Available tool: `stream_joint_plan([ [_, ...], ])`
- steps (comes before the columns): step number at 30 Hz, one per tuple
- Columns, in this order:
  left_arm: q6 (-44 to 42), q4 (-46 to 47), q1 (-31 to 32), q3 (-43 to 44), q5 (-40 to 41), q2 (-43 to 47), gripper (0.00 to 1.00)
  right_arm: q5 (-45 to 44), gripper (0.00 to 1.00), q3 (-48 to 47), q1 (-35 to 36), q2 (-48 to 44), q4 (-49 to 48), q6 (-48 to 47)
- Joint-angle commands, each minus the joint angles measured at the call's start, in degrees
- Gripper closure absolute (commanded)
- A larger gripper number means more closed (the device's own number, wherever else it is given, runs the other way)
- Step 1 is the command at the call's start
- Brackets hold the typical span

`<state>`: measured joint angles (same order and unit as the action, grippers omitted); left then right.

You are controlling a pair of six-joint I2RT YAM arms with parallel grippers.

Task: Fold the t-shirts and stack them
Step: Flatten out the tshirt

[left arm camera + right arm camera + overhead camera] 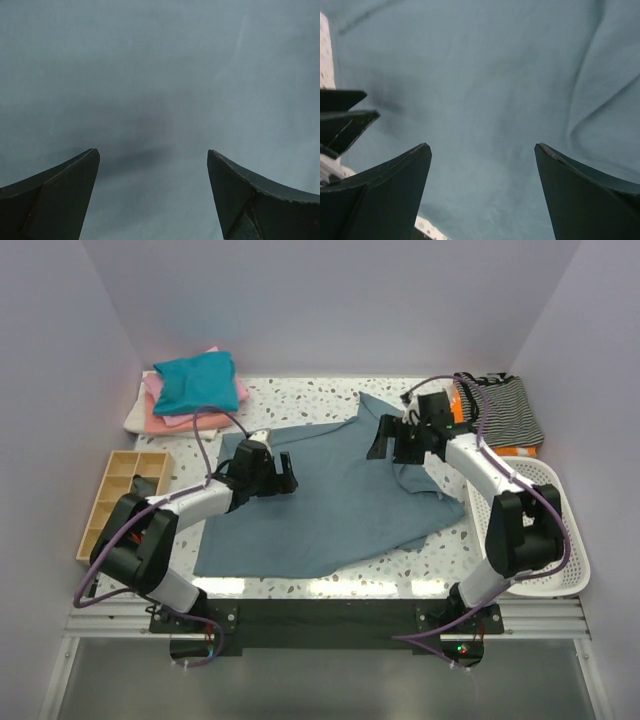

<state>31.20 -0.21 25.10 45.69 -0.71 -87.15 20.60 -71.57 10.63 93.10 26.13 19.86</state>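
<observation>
Left pincer (284, 476) is released, jaws wide apart with nothing between them. It hangs low over the slate-blue t-shirt (330, 500). Its wrist view shows only smooth cloth ahead of its fingers (60, 195).

Right pincer (386, 444) is also released, jaws spread. The same shirt lies beneath it, creased into long folds on one side in its wrist view. A sliver of speckled table (324, 50) shows past the shirt's edge on the other side.

The two pincers face each other across a flat stretch of blue cloth. They are near but apart, and that stretch is the open lane between them.

On edges, the shirt's left edge runs just behind the left pincer. Its near hem lies well below both pincers, close to the table's near edge. The shirt's far edge rises to a corner just beyond the right pincer, and rumpled cloth trails under that arm.

Now the count:
- Two arms and two pincers.
- One shirt spread out.
- Four folded shirts stacked far behind the left pincer: the teal t-shirt (196, 381) on top, the pink t-shirt (170, 423) under it, then the salmon-orange t-shirt, and the white t-shirt (134, 418) lowest.
- One wooden tray (112, 502) behind the left arm.
- One white basket (545, 540) behind the right arm.
- One striped garment (508, 406) behind the right pincer.
</observation>
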Motion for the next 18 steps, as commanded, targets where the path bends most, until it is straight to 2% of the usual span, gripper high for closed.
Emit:
stream_joint_plan([
  [1,3.95,5.66,-0.41,-4.81,-1.93,-1.43,0.07,0.32,0.11,5.12,5.35,-1.78,0.5,0.45],
  [4,5.1,4.87,-0.32,-7.54,0.53,-1.35,0.07,-0.82,0.12,8.02,7.02,-0.12,-0.2,0.8],
  [9,6.76,-2.77,-0.41,-11.31,8.53,1.45,0.07,-3.46,0.12,11.53,9.49,2.61,0.5,0.45],
  [11,7.73,-6.45,-0.4,-12.72,11.5,4.35,0.06,-3.99,0.12,13.2,10.81,3.58,0.68,0.27],
  [18,12.3,-13.68,-0.49,-19.14,14.51,16.74,0.05,-4.34,0.13,15.93,15.03,3.76,2.09,0.88],
])
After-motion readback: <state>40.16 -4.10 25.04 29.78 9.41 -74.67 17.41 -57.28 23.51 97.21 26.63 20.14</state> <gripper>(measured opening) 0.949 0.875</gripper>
